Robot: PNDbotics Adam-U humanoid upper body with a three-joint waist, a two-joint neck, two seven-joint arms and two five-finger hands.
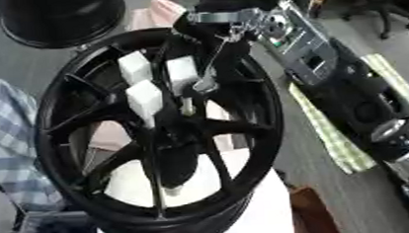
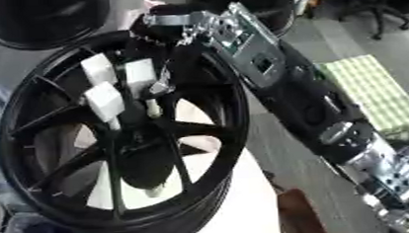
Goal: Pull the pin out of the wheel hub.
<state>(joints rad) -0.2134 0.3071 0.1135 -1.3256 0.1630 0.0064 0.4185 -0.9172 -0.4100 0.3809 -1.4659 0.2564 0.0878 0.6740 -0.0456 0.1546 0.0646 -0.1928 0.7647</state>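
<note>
A black spoked wheel hub (image 1: pixel 77 94) stands tilted on a white surface (image 1: pixel 268 212), filling the left and middle of both views. My right arm reaches in from the lower right, and my right hand (image 1: pixel 196 49) is over the hub's centre. Its fingers (image 1: pixel 144 97) curl down toward the centre bore. A small pale pin (image 1: pixel 188 107) sticks out near the hub's middle, and one finger and the silver thumb (image 1: pixel 208 81) close on its upper end. My left hand shows in neither view.
A second black wheel (image 1: pixel 61 18) lies at the far left. A green checked cloth (image 2: pixel 371 94) covers the floor at the right, behind my arm. A plaid sleeve (image 1: pixel 6 139) shows at the left edge. A brown object (image 1: pixel 312 215) sits at the lower right.
</note>
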